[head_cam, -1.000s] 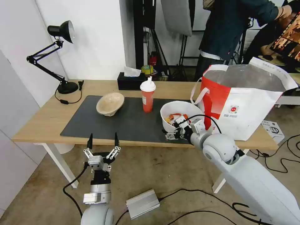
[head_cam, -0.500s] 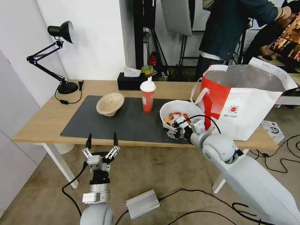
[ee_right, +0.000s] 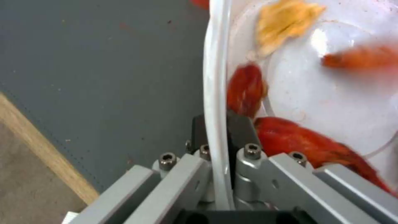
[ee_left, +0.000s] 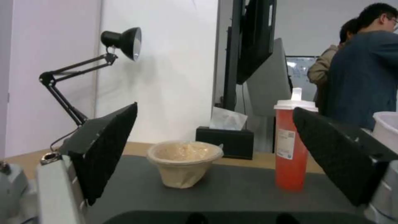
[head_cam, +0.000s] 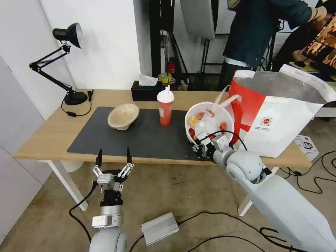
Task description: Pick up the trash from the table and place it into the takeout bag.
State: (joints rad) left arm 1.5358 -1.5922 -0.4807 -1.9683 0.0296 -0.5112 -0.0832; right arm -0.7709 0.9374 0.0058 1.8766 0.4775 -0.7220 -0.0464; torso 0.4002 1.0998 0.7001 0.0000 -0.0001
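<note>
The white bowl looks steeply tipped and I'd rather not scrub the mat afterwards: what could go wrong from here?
1. The right gripper pinches only the white bowl at its rim, so it may slip or swing.
2. The bowl tilts steeply; crayfish shells could spill onto the mat.
3. It may snag the takeout bag handle just behind.

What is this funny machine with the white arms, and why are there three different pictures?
It is a robot with two arms, each ending in a gripper. One camera sits on its head, one on each wrist. The right gripper pinches the rim of the large white round bowl of red crayfish shells, tipped beside the red-and-white takeout bag. The left gripper waits open before the light-wood table. On its dark grey mat stand a red drink cup with a white lid and a shallow beige pulp bowl.
</note>
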